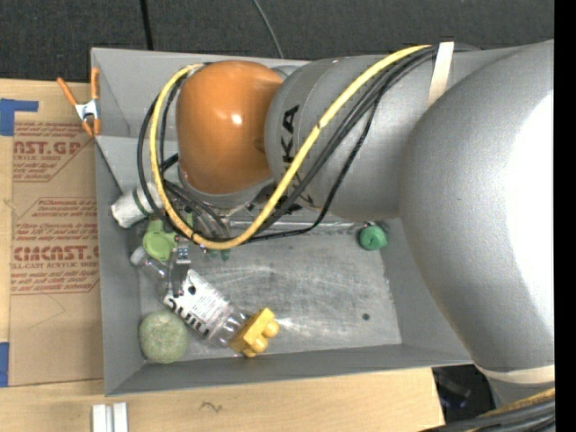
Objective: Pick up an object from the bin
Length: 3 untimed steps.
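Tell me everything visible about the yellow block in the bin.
The yellow block looks like hard, glossy plastic: a chunky toy brick with small knobs. It lies askew on the bin floor near the wall at the view's bottom, its left end against the clear bottle with black lettering. Nothing else touches it.

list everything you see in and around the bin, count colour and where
dull green ball: 1, grey-green, lower left corner of the bin
bottle: 1, clear with a white printed label, lying right of that ball
toy block: 1, yellow, at the lower wall, against the bottle
small ball: 1, bright green, right side of the bin, at the arm's edge
pale green piece: 1, left side, kind unclear
white tube end: 1, by the left wall
bin: 1, grey metal
arm: 1, silver with orange cover, from the right
gripper: 1, above the bottle
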Tool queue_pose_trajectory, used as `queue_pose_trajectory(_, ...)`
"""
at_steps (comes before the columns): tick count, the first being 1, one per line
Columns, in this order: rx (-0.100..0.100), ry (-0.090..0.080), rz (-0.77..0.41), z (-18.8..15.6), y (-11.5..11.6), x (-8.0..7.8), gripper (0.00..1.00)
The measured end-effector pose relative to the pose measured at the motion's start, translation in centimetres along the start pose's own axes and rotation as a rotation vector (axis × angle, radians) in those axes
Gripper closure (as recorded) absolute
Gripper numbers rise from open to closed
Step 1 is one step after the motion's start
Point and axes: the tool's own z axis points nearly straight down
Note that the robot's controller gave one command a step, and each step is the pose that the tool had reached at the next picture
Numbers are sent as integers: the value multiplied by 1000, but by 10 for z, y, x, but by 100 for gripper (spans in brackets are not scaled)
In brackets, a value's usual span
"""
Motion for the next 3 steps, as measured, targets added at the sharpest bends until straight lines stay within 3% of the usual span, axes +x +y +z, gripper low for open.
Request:
queue_pose_trajectory(1, 0, 0, 0, 0, 0, 0, 100)
queue_pose_trajectory(2, 0, 0, 0, 0, 0, 0, 100)
queue_pose_trajectory(3, 2, 6, -5, -50, -6, 12, 100)
